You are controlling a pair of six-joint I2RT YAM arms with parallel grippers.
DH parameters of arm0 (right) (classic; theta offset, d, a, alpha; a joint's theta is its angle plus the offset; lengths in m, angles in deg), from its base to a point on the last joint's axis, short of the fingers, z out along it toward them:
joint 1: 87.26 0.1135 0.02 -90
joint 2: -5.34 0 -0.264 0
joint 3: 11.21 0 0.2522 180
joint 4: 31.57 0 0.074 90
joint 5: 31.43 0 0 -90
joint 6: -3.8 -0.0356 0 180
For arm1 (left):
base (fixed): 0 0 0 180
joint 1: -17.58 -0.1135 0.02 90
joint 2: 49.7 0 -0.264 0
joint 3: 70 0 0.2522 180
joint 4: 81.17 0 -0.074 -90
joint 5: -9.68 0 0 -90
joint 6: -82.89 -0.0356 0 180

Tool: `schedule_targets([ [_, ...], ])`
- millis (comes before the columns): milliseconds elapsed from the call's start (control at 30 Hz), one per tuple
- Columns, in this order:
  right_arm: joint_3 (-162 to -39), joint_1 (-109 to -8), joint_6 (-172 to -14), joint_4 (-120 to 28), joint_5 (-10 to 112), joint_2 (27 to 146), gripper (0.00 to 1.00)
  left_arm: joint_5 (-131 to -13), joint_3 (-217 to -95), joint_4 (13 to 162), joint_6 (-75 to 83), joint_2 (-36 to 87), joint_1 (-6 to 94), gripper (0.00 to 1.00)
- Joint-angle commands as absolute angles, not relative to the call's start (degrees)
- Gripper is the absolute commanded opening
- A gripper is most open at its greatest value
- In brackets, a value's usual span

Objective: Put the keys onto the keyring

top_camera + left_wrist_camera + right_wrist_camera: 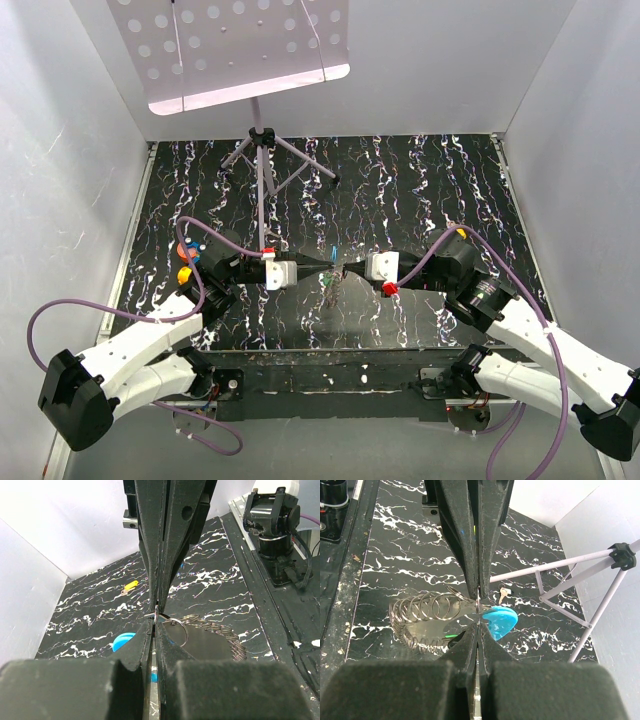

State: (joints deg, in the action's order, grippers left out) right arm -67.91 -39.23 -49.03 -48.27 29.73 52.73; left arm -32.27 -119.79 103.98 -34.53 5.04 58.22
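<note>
- In the top view the keyring is almost lost between the two black fingertip pairs; only the blue tag, a green bit and the wire rings show there.
- The keyring (427,612), a loop of linked silver-grey wire rings joined to a bright blue flat tag, is held in the air above the middle of the black white-veined mat (420,200). The loop hangs clear of the mat.
- Its long axis runs near to far: the ring loop lies to the near side and the blue tag to the far side.
- The left gripper (154,625) has its fingers pressed together on a thin metal bit of the keyring.
- The right gripper (479,625) meets it tip to tip, fingers likewise pressed together on that metal; which part each one pinches is too small to tell.
- A small grey metal key (504,594) lies on the mat to the left of the tag.
- A yellow-headed key (129,586) lies further off, toward the right.
</note>
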Motion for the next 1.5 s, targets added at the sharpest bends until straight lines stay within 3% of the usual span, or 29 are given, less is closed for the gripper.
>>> schedule_targets([
  [0,-69.2,-39.1,-50.1,-44.3,29.5,52.1,0.01,-31.7,-120.0,106.0,-34.8,3.7,58.4,0.0],
  [1467,-69.3,-39.8,-51.0,-43.5,28.0,51.7,0.01,-32.6,-119.8,105.6,-35.8,3.3,58.4,0.0],
])
